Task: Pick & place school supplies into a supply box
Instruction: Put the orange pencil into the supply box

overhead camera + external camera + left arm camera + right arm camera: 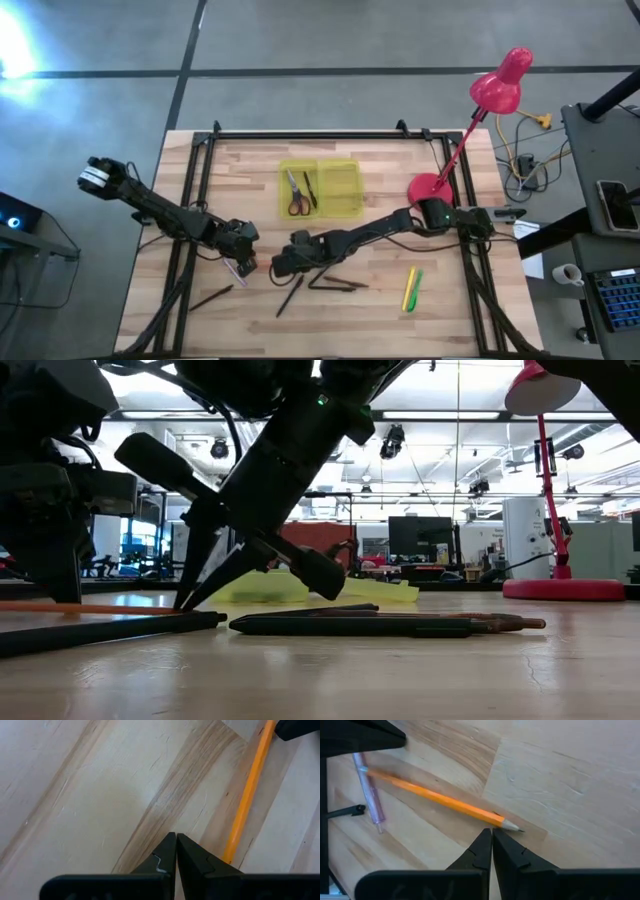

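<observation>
The yellow-green supply box [322, 188] lies open near the table's far middle, with the red-handled scissors [297, 194] and a dark pen [311, 190] inside. An orange pencil [440, 799] and a thin pink pen [369, 790] lie on the wood between my two grippers. My left gripper [176, 836] is shut, its tips low over the table beside the pencil [246, 802]. My right gripper [491, 831] is shut too, its tips right at the pencil's sharpened end [511, 825]. Several dark pens [335, 285] and the yellow and green markers [411, 289] lie nearer the front edge. My left gripper's shut fingers stand beside the orange pencil, which passes behind the outer side of one finger [210, 862]; I cannot tell whether they touch. My right gripper's shut fingertips [485, 837] sit against or just short of the pencil's sharpened end; which, I cannot tell.
The pink desk lamp's round base [430, 187] stands right of the box, and its head [500, 85] reaches past the far right corner. Black frame rails [190, 200] run along the table's sides. In the low view, dark pens [385, 624] lie across the foreground.
</observation>
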You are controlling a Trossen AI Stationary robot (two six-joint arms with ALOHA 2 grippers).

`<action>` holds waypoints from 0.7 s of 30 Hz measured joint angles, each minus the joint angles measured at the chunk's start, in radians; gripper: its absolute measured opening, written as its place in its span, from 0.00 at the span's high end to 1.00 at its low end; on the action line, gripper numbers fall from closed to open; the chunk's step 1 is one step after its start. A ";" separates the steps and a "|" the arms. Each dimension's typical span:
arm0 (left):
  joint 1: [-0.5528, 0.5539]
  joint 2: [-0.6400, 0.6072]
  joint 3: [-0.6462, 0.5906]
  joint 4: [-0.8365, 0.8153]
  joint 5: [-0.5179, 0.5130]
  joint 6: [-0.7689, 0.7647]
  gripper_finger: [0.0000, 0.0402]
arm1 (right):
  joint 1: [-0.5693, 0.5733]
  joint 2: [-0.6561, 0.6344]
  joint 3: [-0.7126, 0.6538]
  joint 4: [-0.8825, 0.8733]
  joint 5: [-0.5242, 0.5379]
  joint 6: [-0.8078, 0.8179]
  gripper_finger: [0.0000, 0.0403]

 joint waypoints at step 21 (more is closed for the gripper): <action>0.000 -0.002 0.000 0.000 -0.001 -0.010 1.00 | -0.013 -0.005 0.008 -0.004 0.019 -0.003 0.98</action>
